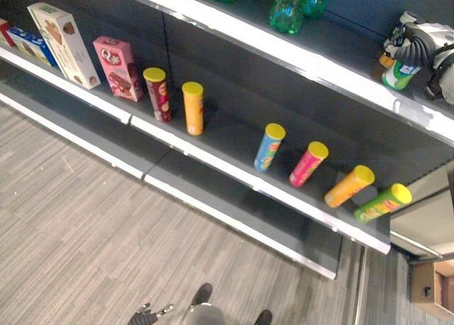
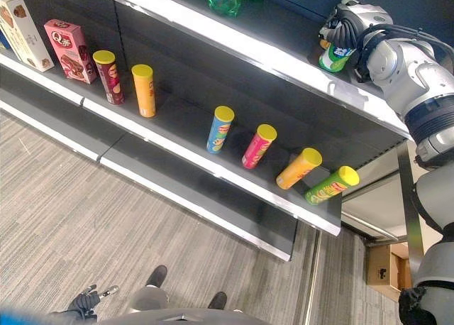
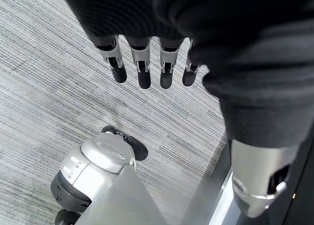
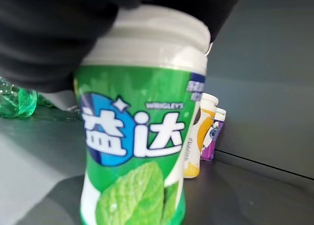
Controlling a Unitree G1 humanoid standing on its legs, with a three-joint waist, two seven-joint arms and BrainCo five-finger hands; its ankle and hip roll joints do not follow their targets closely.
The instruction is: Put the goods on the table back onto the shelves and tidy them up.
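Left eye: right hand [image 1: 415, 45] at 2 o'clock, opening round green jar [image 1: 398, 75] on upper shelf [image 1: 298, 55].

Right eye: tubes [image 2: 222, 129] along middle shelf.

Left wrist: left hand [image 3: 142, 63] hanging, fingers straight, empty.

Right wrist: jar upright, hand at the lid end. Probably light, rigid, slick plastic; best gripped round the body.

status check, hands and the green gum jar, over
Right hand opening round green gum jar at upper shelf. Left hand open, low over floor. Two similar jars stand just behind.
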